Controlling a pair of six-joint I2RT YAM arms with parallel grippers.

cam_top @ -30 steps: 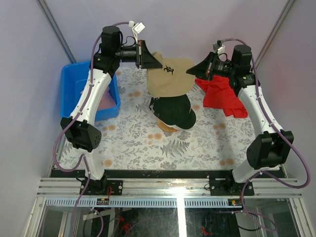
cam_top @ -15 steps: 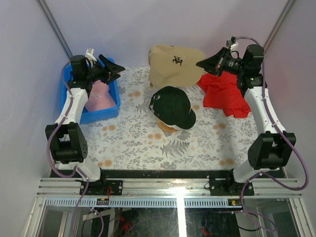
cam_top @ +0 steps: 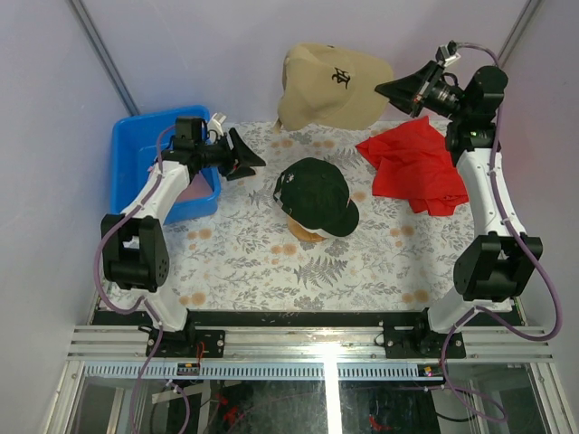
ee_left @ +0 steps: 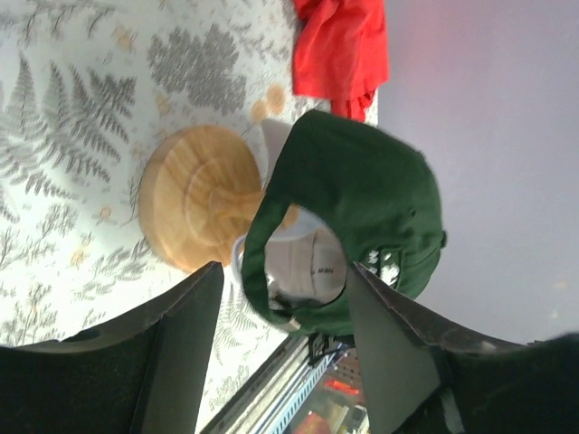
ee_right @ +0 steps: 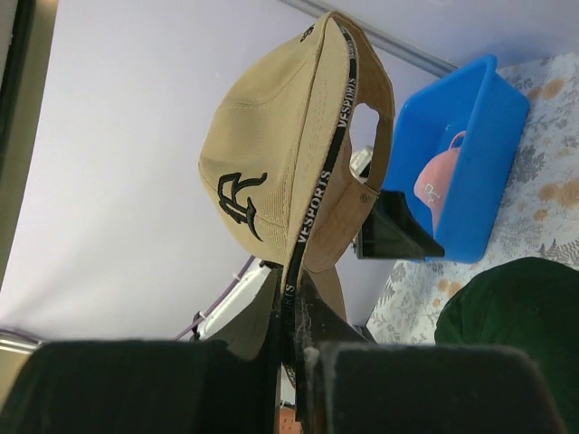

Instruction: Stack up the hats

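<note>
Right hand [ee_right: 291,312]: fingers pinched tight on the rim of the tan hat [cam_top: 330,83].
Tan hat: hangs from my right grip, high over the far edge of the table [cam_top: 271,271], close to the back wall.
Left hand [ee_left: 282,269]: spread wide and holding nothing. It sits just beside the right wall of the blue bin [cam_top: 131,145] and points at the dark green hat [cam_top: 317,192], apart from it.
Dark green hat: seated on the wooden stand [ee_left: 194,208], mid-table. The white hat [ee_left: 303,262] shows beneath it.
Pink hat [ee_right: 436,179]: inside the blue bin, at the table's left edge.
Red cloth [cam_top: 412,167]: crumpled between the stand and my right arm.
Open room: bare patterned table on the near side of the stand.
</note>
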